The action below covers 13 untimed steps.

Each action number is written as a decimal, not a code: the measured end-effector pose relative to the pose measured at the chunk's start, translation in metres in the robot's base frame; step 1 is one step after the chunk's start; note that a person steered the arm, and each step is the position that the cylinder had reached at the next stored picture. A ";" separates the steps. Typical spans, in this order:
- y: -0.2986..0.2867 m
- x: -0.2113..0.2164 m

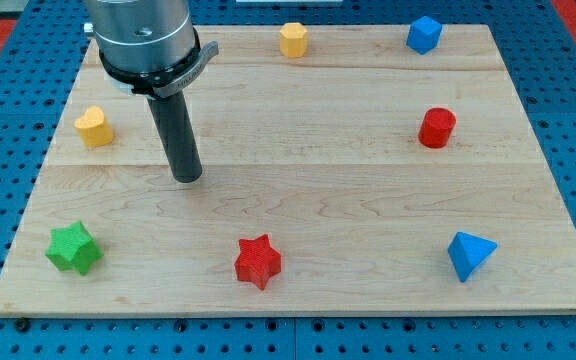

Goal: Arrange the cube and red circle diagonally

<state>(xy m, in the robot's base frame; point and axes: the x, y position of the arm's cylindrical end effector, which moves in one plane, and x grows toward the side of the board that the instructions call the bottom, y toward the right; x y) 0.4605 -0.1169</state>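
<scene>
A blue cube (423, 34) sits near the board's top right corner. A red circle, a short cylinder (436, 128), stands below it on the view's right, well apart from it. My tip (186, 177) rests on the board left of centre, far to the left of both blocks and touching no block. The nearest block to the tip is a yellow heart (94, 126) at its upper left.
A yellow hexagon-like block (293, 39) lies at the top centre. A green star (73, 248) sits at the bottom left, a red star (258, 262) at the bottom centre, a blue triangular block (469, 254) at the bottom right. The wooden board (308, 190) lies on a blue pegboard table.
</scene>
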 end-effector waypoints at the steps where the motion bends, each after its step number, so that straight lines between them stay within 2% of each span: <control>1: 0.009 0.005; 2: 0.029 0.012; 4: 0.184 0.007; 5: 0.233 -0.028; 6: 0.265 -0.043; 8: 0.324 -0.028; 9: 0.399 -0.087; 10: 0.431 -0.157; 11: 0.429 -0.231; 12: 0.404 -0.269; 13: 0.360 -0.269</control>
<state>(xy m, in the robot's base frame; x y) 0.1916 0.2431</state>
